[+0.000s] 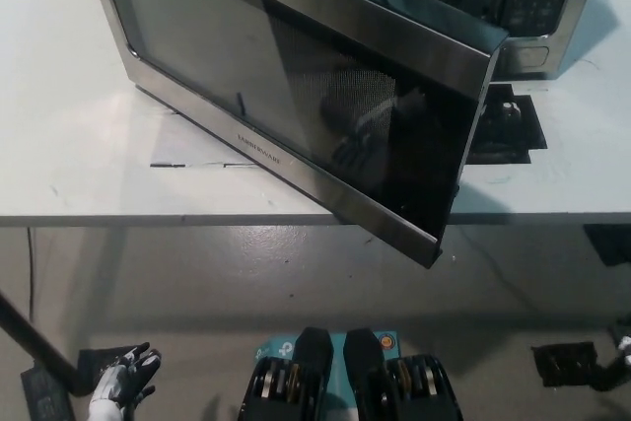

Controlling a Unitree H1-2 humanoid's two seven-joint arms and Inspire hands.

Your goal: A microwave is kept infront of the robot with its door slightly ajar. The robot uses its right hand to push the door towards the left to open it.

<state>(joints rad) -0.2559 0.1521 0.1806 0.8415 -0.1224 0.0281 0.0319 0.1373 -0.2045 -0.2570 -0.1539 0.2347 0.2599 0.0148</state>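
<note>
The microwave (537, 7) stands on the white table (69, 175). Its door (296, 96), dark glass in a steel frame, is swung out toward me, and its free corner (434, 244) overhangs the table's front edge. Nothing touches the door. Of my black right hand only a small tip (623, 345) shows at the picture's lower right edge, well away from the door. My white left hand (123, 380) rests low at the lower left with its fingers apart and nothing in it.
A black mat (508, 130) lies on the table under the microwave's right side. Below the table is grey floor, with a dark object (562, 362) at the lower right and a dark bar (30, 342) at the lower left.
</note>
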